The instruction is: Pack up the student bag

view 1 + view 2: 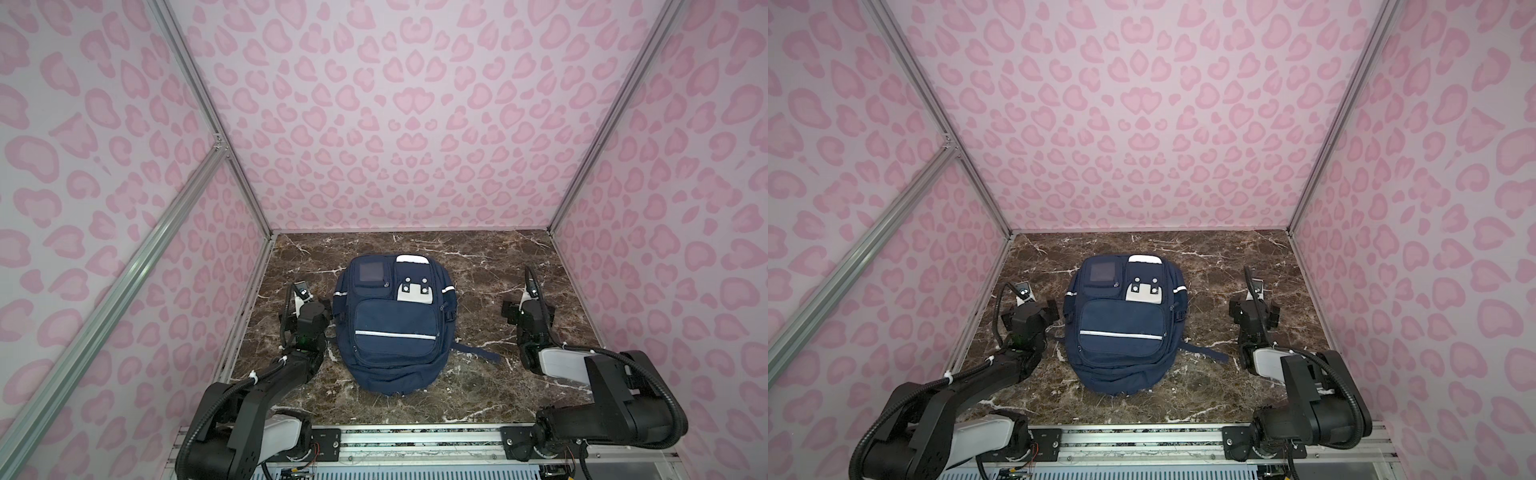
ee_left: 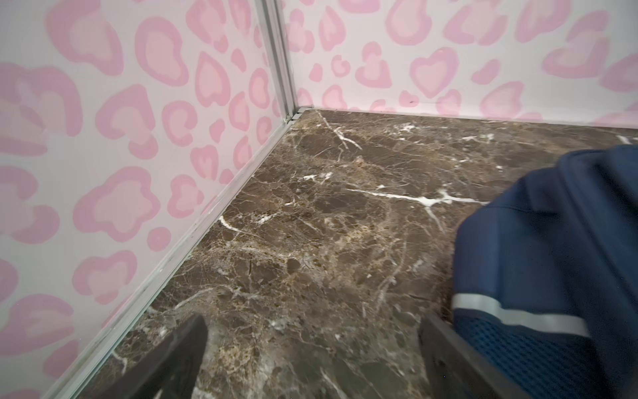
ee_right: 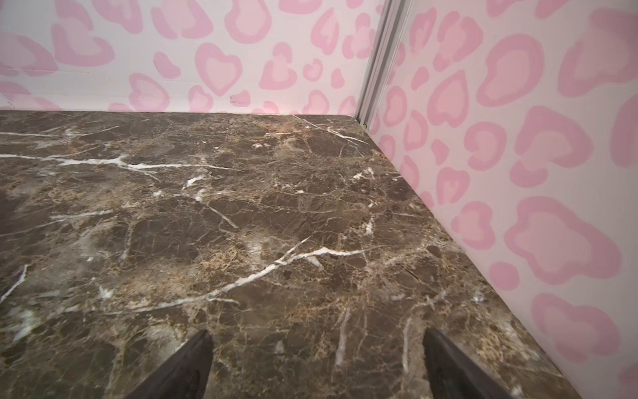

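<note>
The bag [image 1: 392, 328] looks soft, floppy; grab the top handle [image 1: 412, 259]. Both empty: left hand [image 2: 312, 331] and right hand [image 3: 317, 336] wide open.

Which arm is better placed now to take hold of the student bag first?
Left, probably. The open left gripper sits close beside the student bag; the open right gripper stands clearly farther from it.

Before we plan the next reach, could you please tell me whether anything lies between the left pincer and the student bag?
Nothing visible does. The left pincer stands open beside the student bag, and only bare marble tabletop shows between them; the bag's side lies right next to it.
</note>
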Controlling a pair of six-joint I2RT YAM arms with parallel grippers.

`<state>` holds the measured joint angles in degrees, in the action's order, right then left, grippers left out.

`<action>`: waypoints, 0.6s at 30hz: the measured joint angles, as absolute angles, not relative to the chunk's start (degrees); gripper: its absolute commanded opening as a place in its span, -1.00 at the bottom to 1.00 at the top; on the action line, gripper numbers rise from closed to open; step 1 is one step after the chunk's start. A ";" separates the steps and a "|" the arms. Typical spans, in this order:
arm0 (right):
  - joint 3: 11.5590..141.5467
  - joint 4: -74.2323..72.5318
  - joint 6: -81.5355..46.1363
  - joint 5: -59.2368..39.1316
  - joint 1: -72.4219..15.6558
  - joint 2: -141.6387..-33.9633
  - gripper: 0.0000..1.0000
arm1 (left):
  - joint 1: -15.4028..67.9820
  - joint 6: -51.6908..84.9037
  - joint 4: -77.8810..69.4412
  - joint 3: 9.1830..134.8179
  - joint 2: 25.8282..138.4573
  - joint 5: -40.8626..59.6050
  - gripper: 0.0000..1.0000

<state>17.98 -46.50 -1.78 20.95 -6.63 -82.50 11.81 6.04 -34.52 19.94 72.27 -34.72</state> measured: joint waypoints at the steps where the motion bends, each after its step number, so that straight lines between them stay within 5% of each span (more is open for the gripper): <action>1: 17.65 -48.99 -1.50 20.91 -6.59 -84.66 0.92 | 10.55 5.72 -36.53 20.05 74.28 -33.06 0.93; 9: 19.27 -55.90 -0.95 15.84 -3.11 -88.62 0.95 | -1.26 5.26 -47.44 19.44 82.83 -17.08 0.93; 18: 19.73 -53.74 -1.34 13.45 -2.94 -88.07 0.96 | -1.87 3.42 -52.34 19.00 84.64 -3.03 0.93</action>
<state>19.73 -53.74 -1.34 13.45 -2.94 -88.07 -1.87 3.42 -52.34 19.00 84.64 -3.03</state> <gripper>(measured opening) 0.979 0.964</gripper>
